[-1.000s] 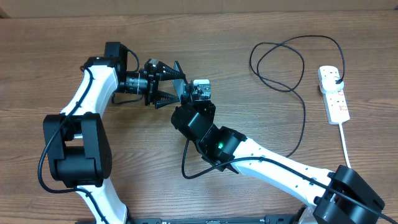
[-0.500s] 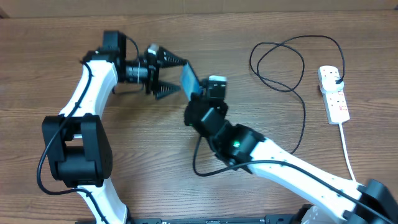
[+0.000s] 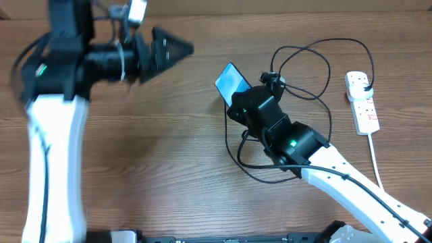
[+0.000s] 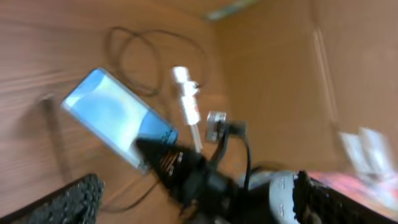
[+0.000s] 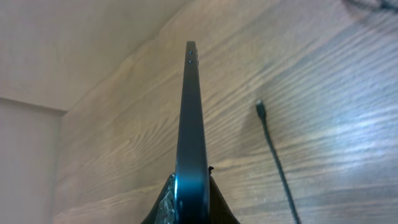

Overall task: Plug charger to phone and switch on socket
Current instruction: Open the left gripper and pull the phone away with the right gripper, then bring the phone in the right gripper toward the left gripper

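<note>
The right gripper [image 5: 191, 199] pinches the slim, glossy phone [image 5: 189, 106] edgewise. Well apart from the phone, the left gripper [image 3: 177, 54] spreads its dark triangular fingers [image 3: 169, 44] wide.

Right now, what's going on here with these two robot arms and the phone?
The right end effector is shut on the phone, holding it up on edge over the wooden table. The charger lies looped on the table, its connector tip loose near the phone, not yet plugged in; the cable's other end runs to the socket at the far right. The left end effector hangs open and empty, well off to the upper left.
</note>
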`<state>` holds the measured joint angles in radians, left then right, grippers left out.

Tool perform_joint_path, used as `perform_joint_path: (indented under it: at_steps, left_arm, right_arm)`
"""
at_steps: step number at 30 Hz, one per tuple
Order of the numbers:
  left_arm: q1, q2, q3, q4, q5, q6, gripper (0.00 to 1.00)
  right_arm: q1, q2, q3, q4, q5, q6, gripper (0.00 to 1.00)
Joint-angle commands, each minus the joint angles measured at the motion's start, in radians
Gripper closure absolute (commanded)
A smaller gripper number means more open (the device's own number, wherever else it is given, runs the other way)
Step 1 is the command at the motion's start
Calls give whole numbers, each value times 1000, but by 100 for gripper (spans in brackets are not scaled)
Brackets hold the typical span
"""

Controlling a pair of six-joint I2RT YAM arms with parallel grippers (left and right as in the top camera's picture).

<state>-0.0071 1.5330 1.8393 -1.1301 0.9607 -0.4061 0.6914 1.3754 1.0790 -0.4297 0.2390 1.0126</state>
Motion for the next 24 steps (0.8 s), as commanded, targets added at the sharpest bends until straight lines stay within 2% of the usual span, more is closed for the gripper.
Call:
perform_joint_path:
  at_steps: [1,7,13,18,24]
  left_arm:
    - [0,-130,15,-111,-366,100,0]
    - [0,-323,13,-251,-577,93,1]
    - [0,-491,-79,-261,-692,10,0]
    - [0,-627,-309,-169,-702,-92,1]
    - [0,-683,-581,9,-647,-343,1]
  right_arm:
    - [-8,-39,28,14,-121,35,96]
    - [-8,-39,28,16,-185,67,96]
    - [-8,-39,27,12,-231,69,96]
    - [-8,-39,27,10,-245,69,96]
    - [-8,-39,27,-16,-265,121,96]
